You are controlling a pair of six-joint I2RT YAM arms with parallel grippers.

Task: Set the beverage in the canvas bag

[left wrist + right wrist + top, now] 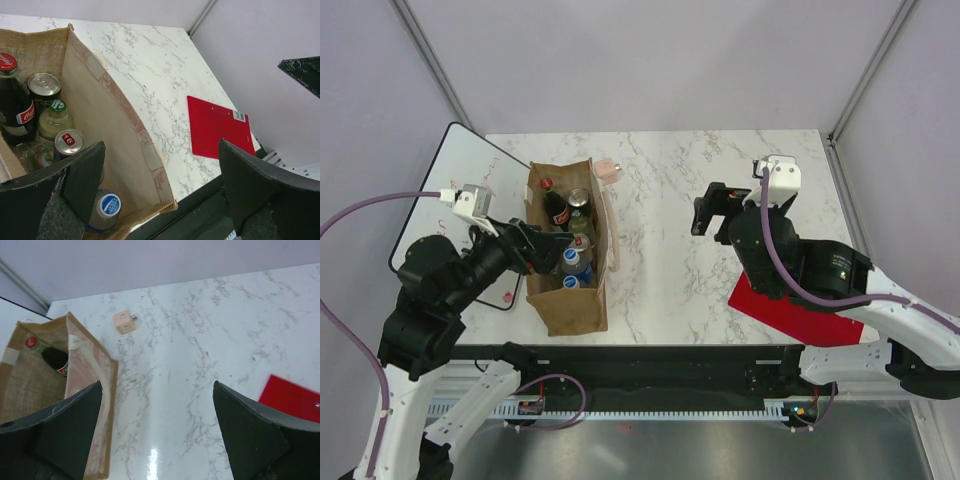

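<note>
We judge the task essentially done: bottles and cans (558, 210) stand inside the bag (570, 315) on the table's (720, 160) left side, and we see none outside. Left fingers (75, 185) above the bag and right fingers (250, 435) are both spread, empty.

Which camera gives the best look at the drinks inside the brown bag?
The left wrist view: it looks into the canvas bag, showing the drinks close, caps and can tops distinct. The top view shows them small. The right wrist view catches only one red-capped bottle.
</note>
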